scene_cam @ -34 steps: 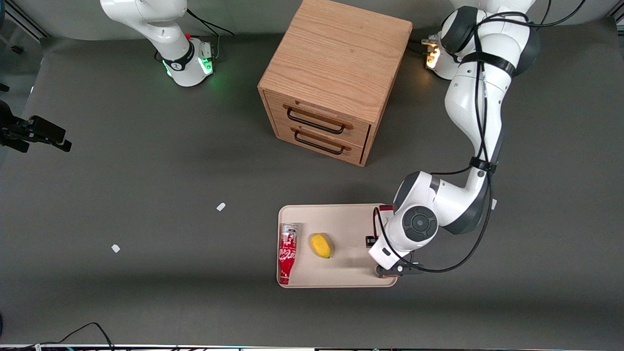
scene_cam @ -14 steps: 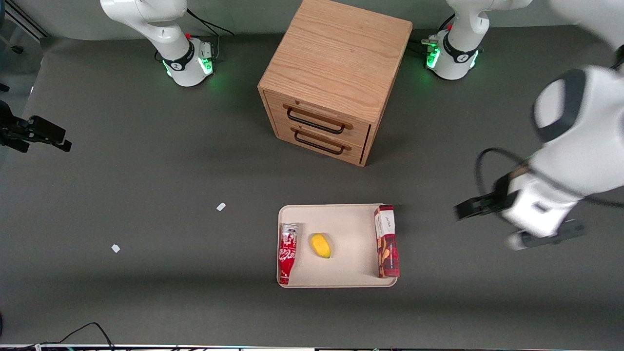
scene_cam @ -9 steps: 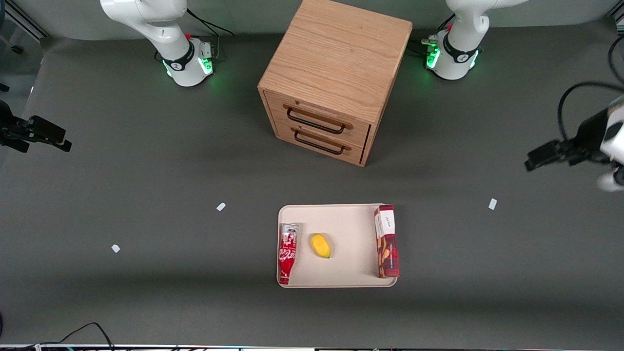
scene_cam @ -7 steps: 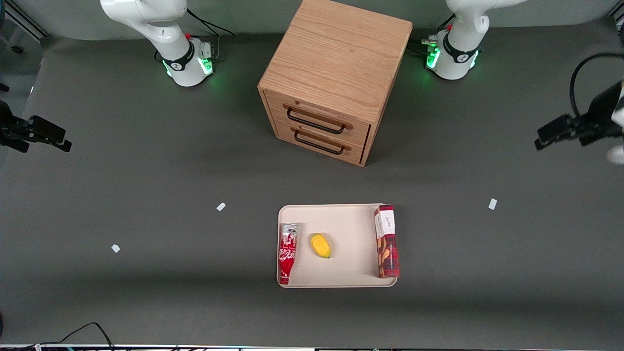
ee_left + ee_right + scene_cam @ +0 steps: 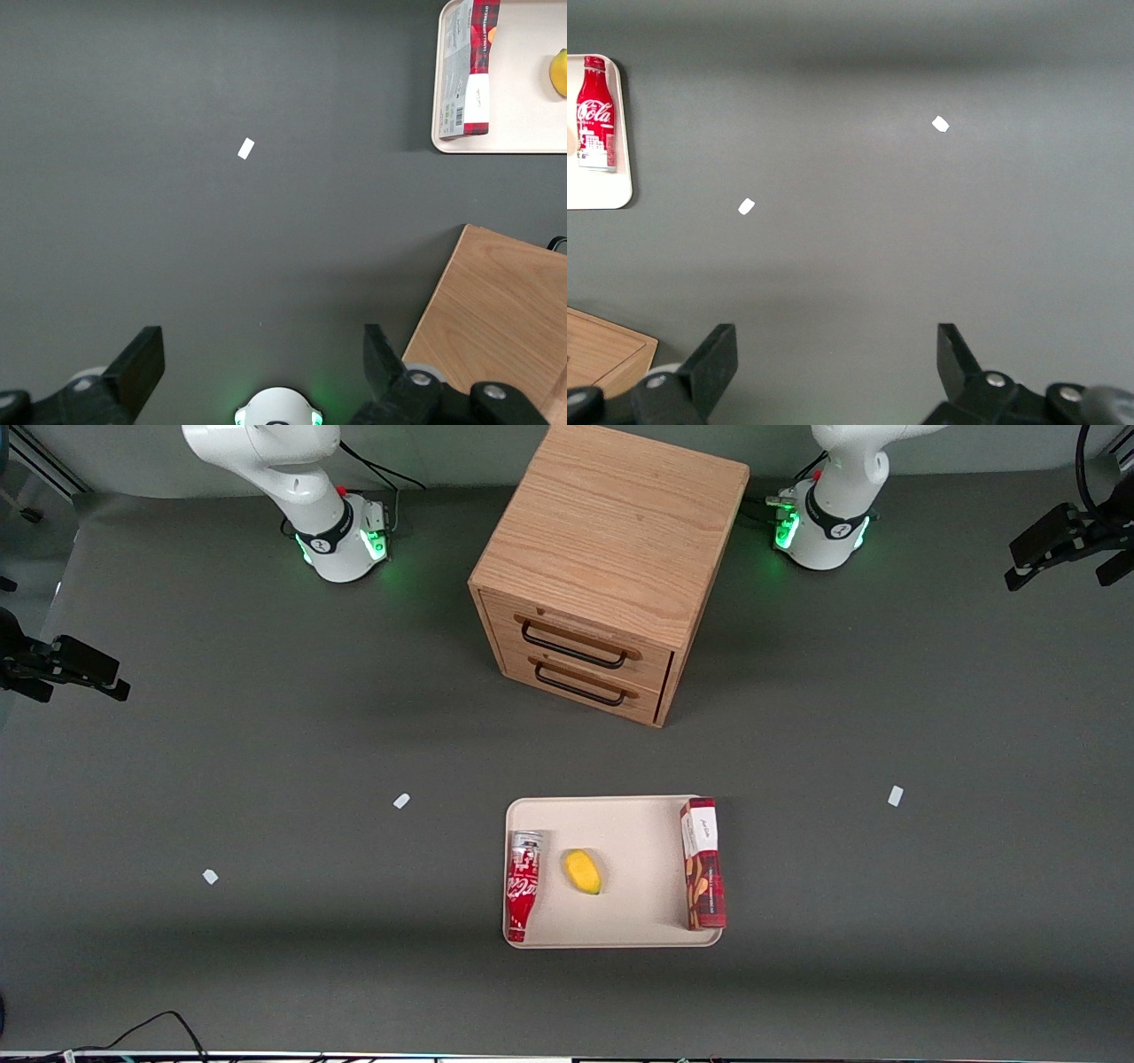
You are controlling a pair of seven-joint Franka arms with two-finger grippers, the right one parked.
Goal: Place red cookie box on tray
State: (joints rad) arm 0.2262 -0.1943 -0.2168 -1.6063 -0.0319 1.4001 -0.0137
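The red cookie box [image 5: 703,864] lies flat on the cream tray [image 5: 638,841], along the tray's edge toward the working arm's end, its white end panel farther from the front camera. The left wrist view also shows the box [image 5: 477,66] on the tray [image 5: 523,111]. My gripper [image 5: 1056,580] hangs far from the tray, toward the working arm's end of the table and near that arm's base [image 5: 819,531]. In the left wrist view the gripper [image 5: 261,354] is open, with dark table and a white robot base between its fingers [image 5: 142,363].
A red soda bottle [image 5: 523,886] and a yellow fruit [image 5: 583,871] also lie on the tray. The wooden drawer cabinet [image 5: 611,558] stands farther from the front camera than the tray. Small white markers [image 5: 895,795] [image 5: 401,801] dot the table.
The gripper let go of the cookie box on the tray, then rose and swung away toward the working arm's end of the table. The box has stayed where it was set.
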